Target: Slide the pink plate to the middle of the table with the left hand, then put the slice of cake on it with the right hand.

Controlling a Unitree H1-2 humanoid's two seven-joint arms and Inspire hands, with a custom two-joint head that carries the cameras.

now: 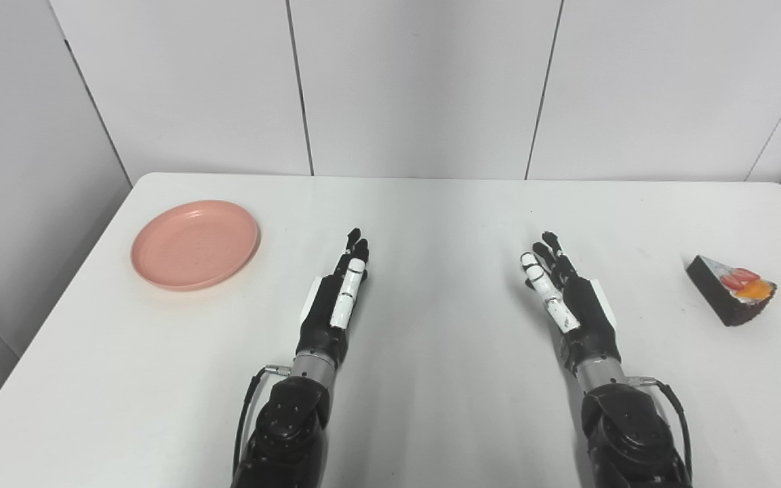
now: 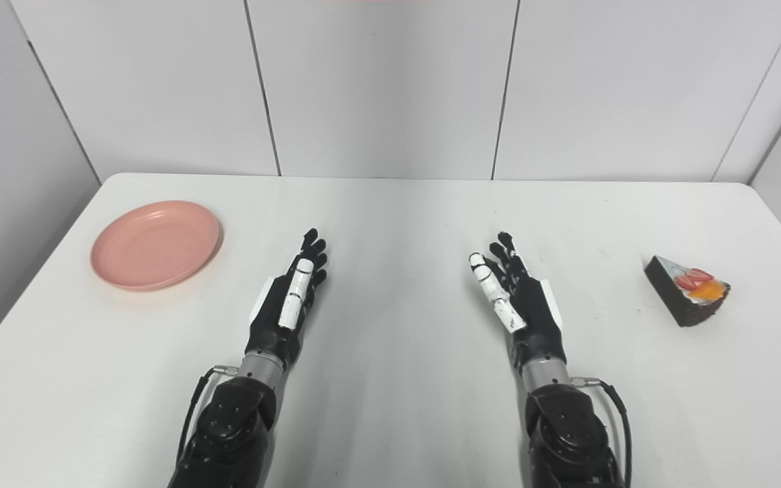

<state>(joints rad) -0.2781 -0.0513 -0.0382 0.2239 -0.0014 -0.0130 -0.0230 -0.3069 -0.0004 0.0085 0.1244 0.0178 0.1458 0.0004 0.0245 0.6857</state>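
Note:
A round pink plate lies empty near the table's left edge. Far to the right sits a dark chocolate cake slice topped with red and orange fruit. My left hand rests over the table's middle-left with fingers stretched forward and holding nothing, well right of the plate. My right hand mirrors it at the middle-right, fingers extended and empty, a good distance left of the cake. Neither hand touches any object.
The white table ends at a straight far edge against white wall panels. Its left edge runs close beside the plate, and the right edge lies just past the cake.

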